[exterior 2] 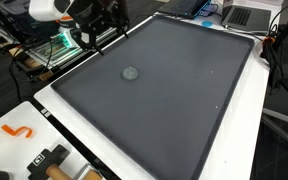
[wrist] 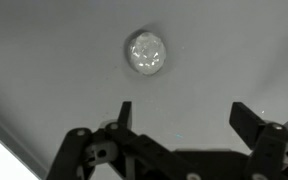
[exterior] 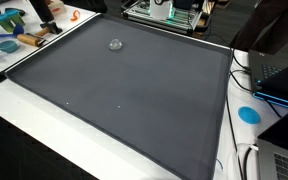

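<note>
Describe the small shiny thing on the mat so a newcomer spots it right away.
A large dark grey mat covers most of the white table. Near its edge by the arm lies a small round lump, just ahead of the open fingers in the wrist view. It is clear and glittery, unlike the colourful clutter off the mat.

Claw [wrist: 183, 120], wrist view: it enters from the lower edge with its two dark fingers [wrist: 124, 114] spread wide apart, tips pointing up the frame, linkage bars visible behind them. In an exterior view the white-shelled arm [exterior 2: 50, 8] leans in from the upper corner, its dark claw [exterior 2: 102, 28] carried well above the mat and angled downward.
</note>
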Robot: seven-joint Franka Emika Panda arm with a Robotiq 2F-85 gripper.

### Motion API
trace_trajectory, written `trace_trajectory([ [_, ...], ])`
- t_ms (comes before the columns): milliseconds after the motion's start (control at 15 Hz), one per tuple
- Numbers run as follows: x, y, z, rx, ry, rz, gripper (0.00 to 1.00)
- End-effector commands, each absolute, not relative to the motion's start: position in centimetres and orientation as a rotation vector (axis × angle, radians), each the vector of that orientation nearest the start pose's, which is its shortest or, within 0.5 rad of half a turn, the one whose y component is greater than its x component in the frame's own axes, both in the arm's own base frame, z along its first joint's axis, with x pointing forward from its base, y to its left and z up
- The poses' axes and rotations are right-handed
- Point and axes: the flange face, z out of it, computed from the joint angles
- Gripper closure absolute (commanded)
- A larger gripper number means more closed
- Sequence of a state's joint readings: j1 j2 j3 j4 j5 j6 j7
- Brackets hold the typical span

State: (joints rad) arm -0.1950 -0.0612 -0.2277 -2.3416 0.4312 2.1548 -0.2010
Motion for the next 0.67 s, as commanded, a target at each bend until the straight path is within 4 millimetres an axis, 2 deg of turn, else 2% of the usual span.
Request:
trace_trajectory([
  [0, 43.3, -18.9, 34.0, -2.64, 0.679, -0.031, 0.0],
  [600, 42.5, -18.9, 31.9, -2.658, 0.709, -0.144, 0.0],
])
